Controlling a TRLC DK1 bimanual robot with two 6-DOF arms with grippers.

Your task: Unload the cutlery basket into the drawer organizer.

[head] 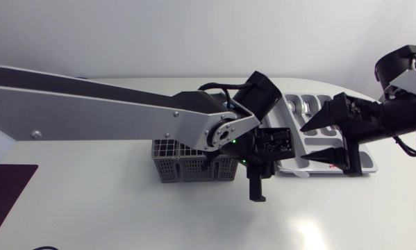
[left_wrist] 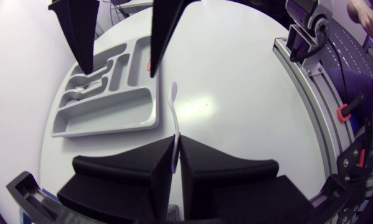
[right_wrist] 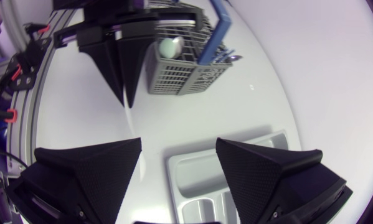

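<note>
Our left gripper: fingers pressed together on the handle of a white utensil, one finger on each side (hardly any gap shows between them). Our right gripper: fingers spread wide with nothing between them; we hold it above one end of the drawer organizer, fingertips pointing toward the left gripper.

Stock, by size:

1. table: white, with a rounded far edge; it bears the items below.
2. left arm: silver-grey links and black joints; it enters at our left and reaches over the basket to the middle of the table.
3. drawer organizer: grey, with several compartments, on our right half of the table. We note metal cutlery in its narrower compartments.
4. cutlery basket: grey mesh, upright, under the left arm's wrist and near the organizer without touching it. A white rounded piece sits inside and a blue strip rises from it.
5. white utensil: slim, with a rounded far end; it runs straight ahead of the left gripper, just beside the organizer's long wall and outside it.
</note>
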